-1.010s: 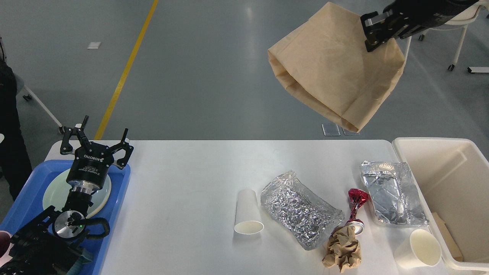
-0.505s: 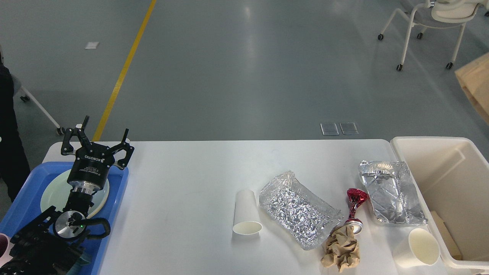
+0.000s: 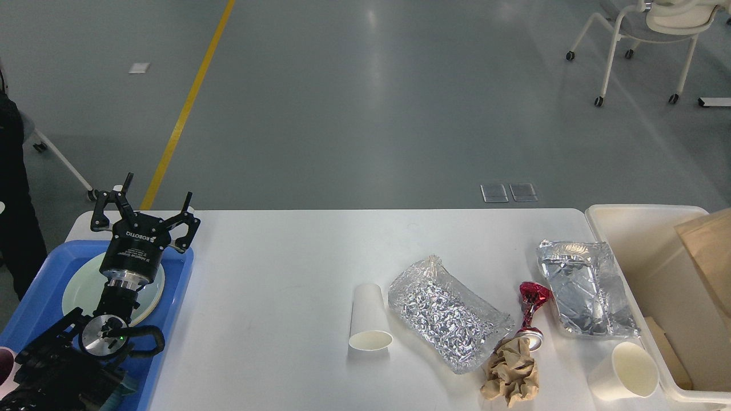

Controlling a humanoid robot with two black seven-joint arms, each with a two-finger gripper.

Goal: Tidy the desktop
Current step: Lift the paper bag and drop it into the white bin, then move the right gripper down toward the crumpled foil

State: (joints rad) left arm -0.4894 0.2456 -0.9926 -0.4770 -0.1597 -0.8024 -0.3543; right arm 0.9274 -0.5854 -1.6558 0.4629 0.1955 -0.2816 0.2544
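Note:
The white desktop (image 3: 274,257) carries litter on its right half: a white paper cup (image 3: 370,317) on its side, a crumpled foil bag (image 3: 445,314), a crushed red can (image 3: 532,311), a foil tray (image 3: 585,285), a crumpled brown paper ball (image 3: 511,375) and a second paper cup (image 3: 628,372). A brown paper bag (image 3: 708,257) shows at the right edge, over the cream bin (image 3: 634,228). My left gripper (image 3: 147,208) is open and empty above the far end of the blue tray (image 3: 28,319). My right gripper is out of view.
A pale green plate (image 3: 80,288) lies in the blue tray, partly hidden by my left arm. A piece of cardboard (image 3: 665,342) lies in the bin. A chair (image 3: 657,23) stands on the floor at the far right.
The brown paper bag, held high by my right gripper a second ago, swung right out of view and now sits low at the bin. The right gripper has left the view. The left arm is still.

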